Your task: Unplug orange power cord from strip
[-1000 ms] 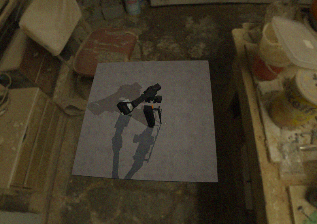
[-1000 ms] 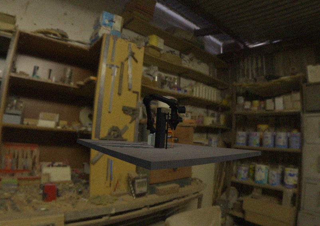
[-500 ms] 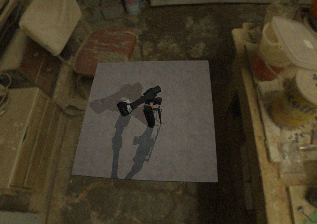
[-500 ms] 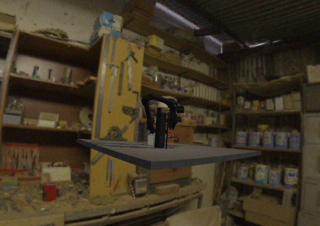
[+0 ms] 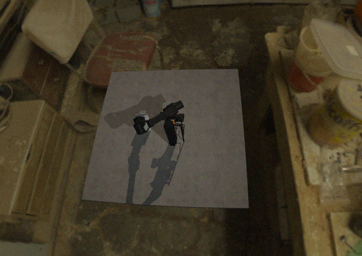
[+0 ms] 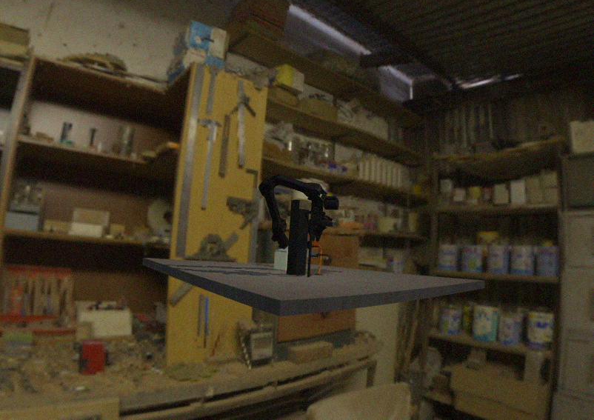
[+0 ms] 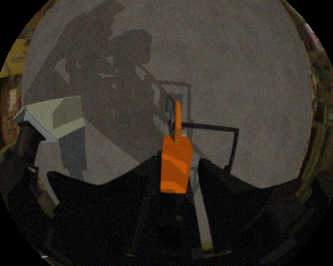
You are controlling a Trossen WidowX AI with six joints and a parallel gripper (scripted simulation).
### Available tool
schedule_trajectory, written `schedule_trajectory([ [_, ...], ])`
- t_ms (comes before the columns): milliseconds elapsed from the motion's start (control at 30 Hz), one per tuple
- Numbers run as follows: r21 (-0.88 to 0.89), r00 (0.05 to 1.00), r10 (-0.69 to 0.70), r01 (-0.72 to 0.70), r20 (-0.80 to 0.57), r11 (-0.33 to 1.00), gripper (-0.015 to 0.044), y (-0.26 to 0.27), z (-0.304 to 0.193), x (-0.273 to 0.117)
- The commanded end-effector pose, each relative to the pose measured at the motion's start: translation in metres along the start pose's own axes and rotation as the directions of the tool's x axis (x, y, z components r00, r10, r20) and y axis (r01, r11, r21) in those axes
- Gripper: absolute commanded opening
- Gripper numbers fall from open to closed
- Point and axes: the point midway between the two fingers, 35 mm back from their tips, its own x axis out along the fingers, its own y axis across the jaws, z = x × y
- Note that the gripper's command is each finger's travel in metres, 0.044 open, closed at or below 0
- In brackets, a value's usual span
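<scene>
The orange plug lies between my fingers in the wrist view, its near end against the dark power strip. The strip stands upright as a tall black block. Whether the plug's prongs sit in it cannot be seen. The orange cord leaves the plug's far end and hangs down beside the strip. My gripper is part open around the plug, with a gap at the right finger. The left finger is very close to the plug; contact is unclear. In the top view the arm hides the fingertips.
A thin black frame with straight bars sticks out from the strip, close to my right finger. A pale box stands by the arm's base. The grey table top lies beneath them.
</scene>
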Motion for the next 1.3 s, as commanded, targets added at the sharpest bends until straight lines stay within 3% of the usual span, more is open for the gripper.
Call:
schedule_trajectory([
  [0,-0.007,1.0,0.0,0.0,-0.007,1.0,0.016,0.002,-0.002,0.002],
  [400,-0.007,1.0,0.0,0.0,-0.007,1.0,0.016,0.002,-0.002,0.013],
  [533,0.0,1.0,0.0,0.0,-0.001,1.0,0.0055,0.0,-0.002,0.01],
  [800,0.0,1.0,0.0,0.0,-0.001,1.0,0.0002,0.0,-0.002,0.01],
  [1267,-0.002,1.0,0.0,0.0,0.001,1.0,0.0,-0.001,0.017,0.01],
])
